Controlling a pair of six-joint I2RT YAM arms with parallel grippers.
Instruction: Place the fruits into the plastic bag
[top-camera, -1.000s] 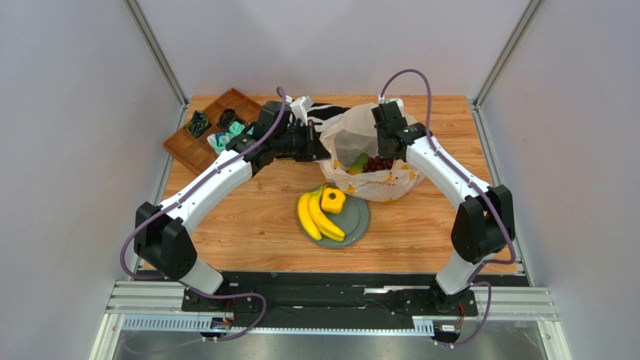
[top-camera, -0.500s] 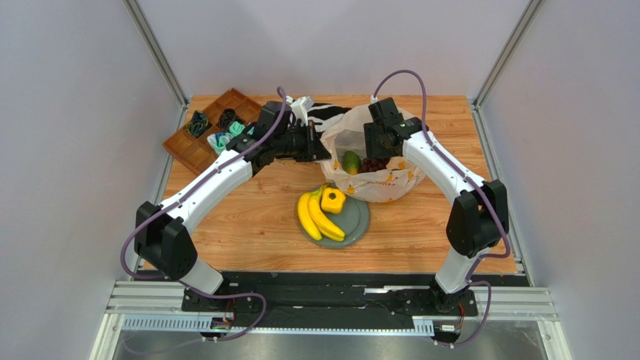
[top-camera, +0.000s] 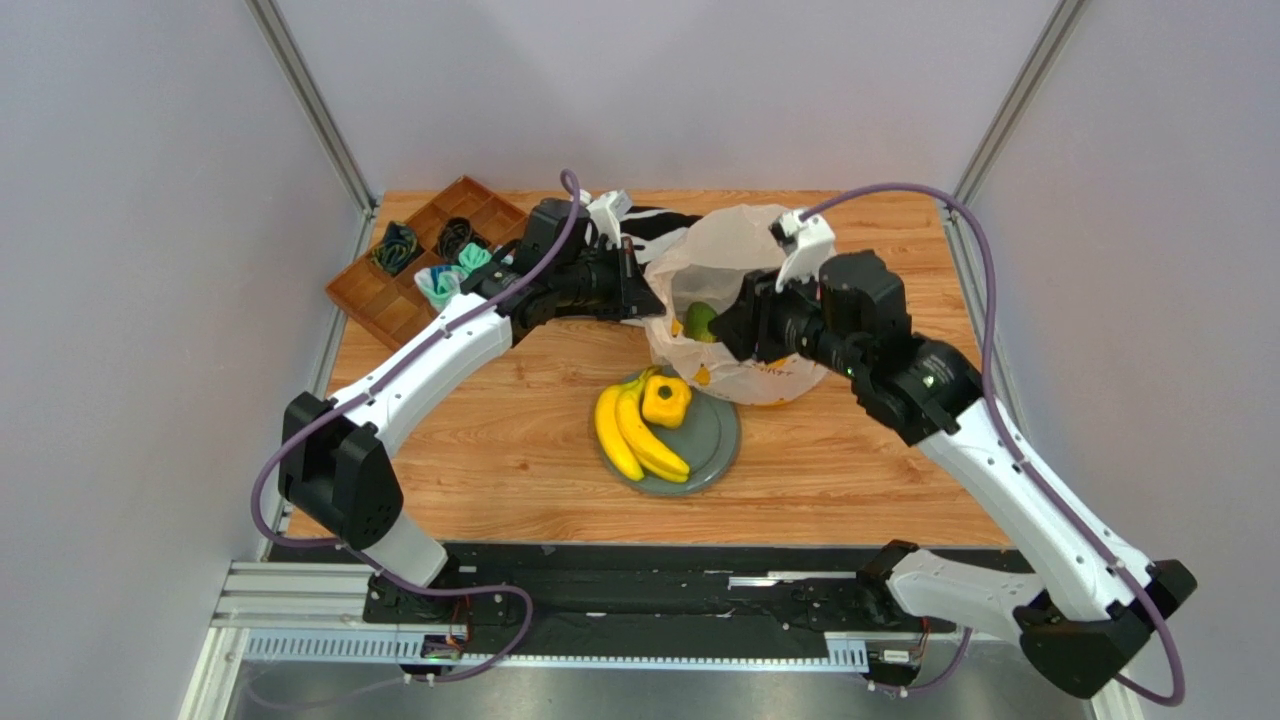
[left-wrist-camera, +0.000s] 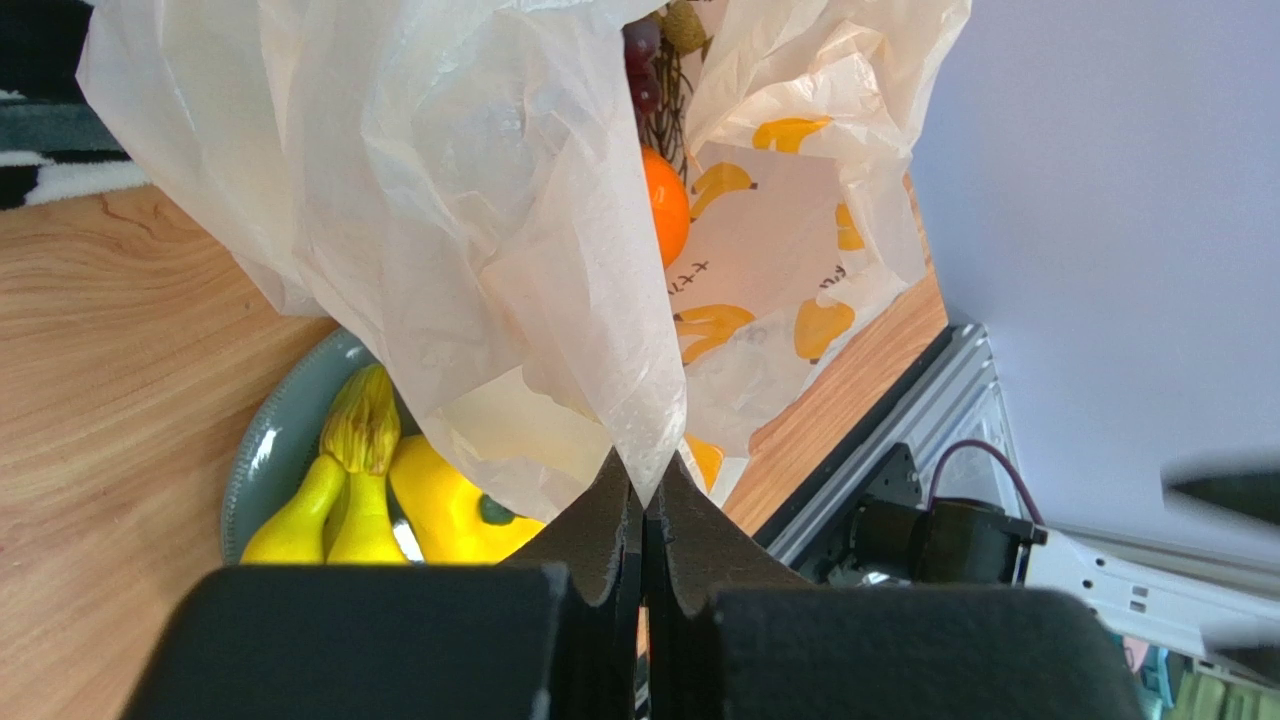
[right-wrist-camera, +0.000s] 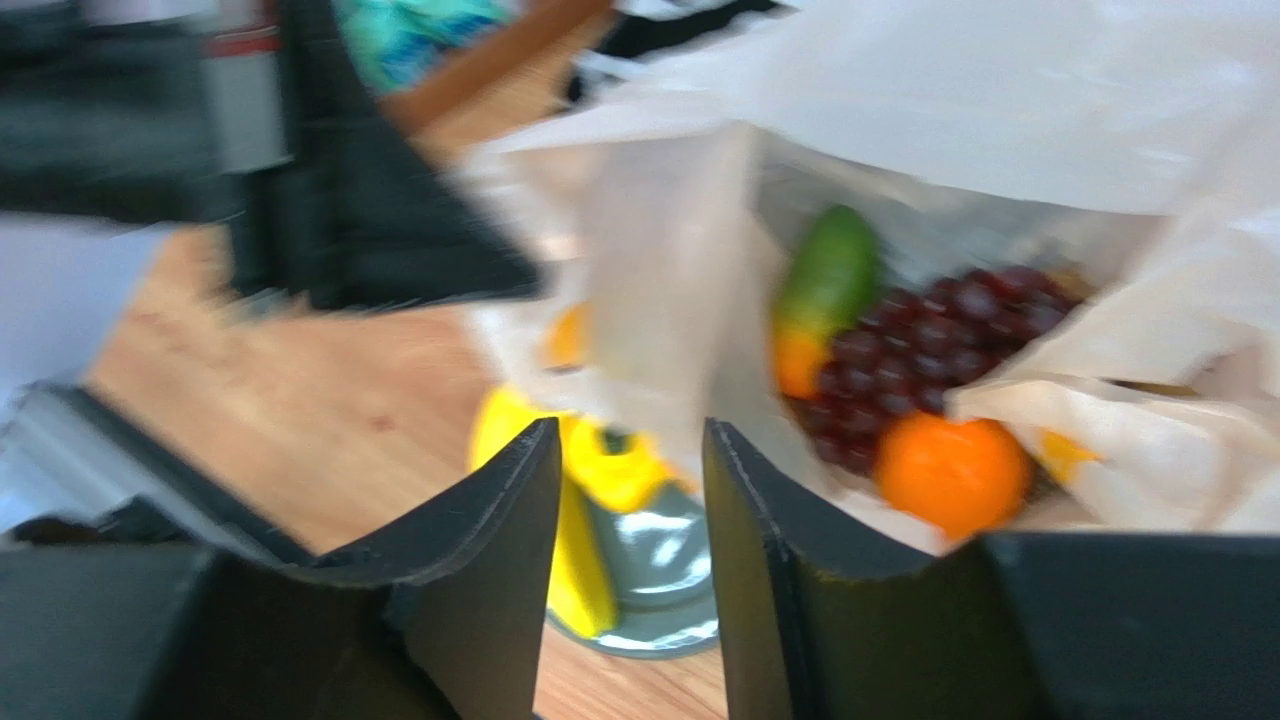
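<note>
On your table (top-camera: 496, 435), the plastic bag (top-camera: 736, 248) lies far-centre, its edge pinched tight in your left gripper (left-wrist-camera: 643, 503). Your right gripper (right-wrist-camera: 616, 495) is at its mouth, jaws apart and empty. On the plate (top-camera: 724, 438) are the bananas (top-camera: 628, 435) and the small yellow fruit (top-camera: 666, 399). The grapes (right-wrist-camera: 932, 353) and the orange (right-wrist-camera: 951, 473) are bagged.

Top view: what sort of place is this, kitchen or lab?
Probably a robot test cell, not a kitchen: bare grey walls, a metal mounting rail, one wooden table.

Whitish bag (left-wrist-camera: 451, 225) with yellow banana prints
</note>
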